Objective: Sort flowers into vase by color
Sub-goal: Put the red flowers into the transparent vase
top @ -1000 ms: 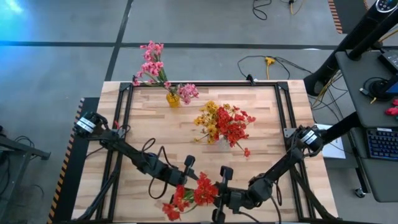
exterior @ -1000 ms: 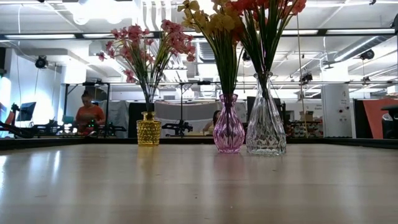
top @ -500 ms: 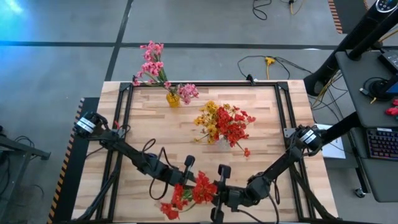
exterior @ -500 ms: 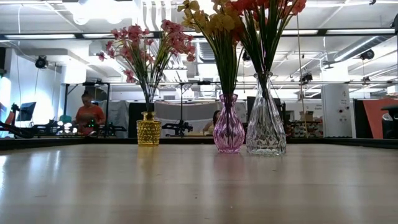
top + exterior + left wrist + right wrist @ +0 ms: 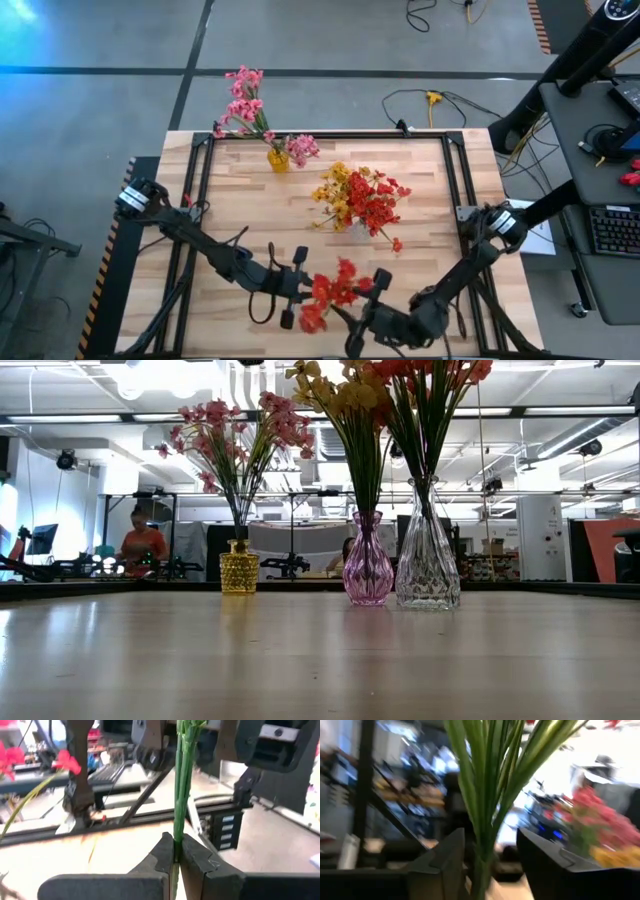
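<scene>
The desk (image 5: 420,190) is a pale butcher-block wood top boxed in by a black metal frame, so it's the biggest thing seen from above. Next down are the two dark jointed arms, both reaching in along the near edge. Three vases are lined up toward the far side: a clear cut-glass vase (image 5: 427,565) packed with red flowers (image 5: 375,203), a ribbed purple glass vase (image 5: 368,568) touching it with yellow flowers (image 5: 335,192), and a stubby textured yellow vase (image 5: 239,568) at the far edge holding pink flowers (image 5: 245,100). A loose red spray (image 5: 330,292) is held up near the middle of the near edge, between the two grippers. The left gripper (image 5: 178,851) is pinched tight on its thin green stems (image 5: 181,780), seen clearly in the left wrist view. The right gripper (image 5: 487,855) has its fingers spread apart, with the stems and long leaves standing in the gap and not looking squeezed. Nothing sits between the spray and the vases on the wood. Cables are strewn on the grey floor past the far edge, and a person is seated way back in the room.
</scene>
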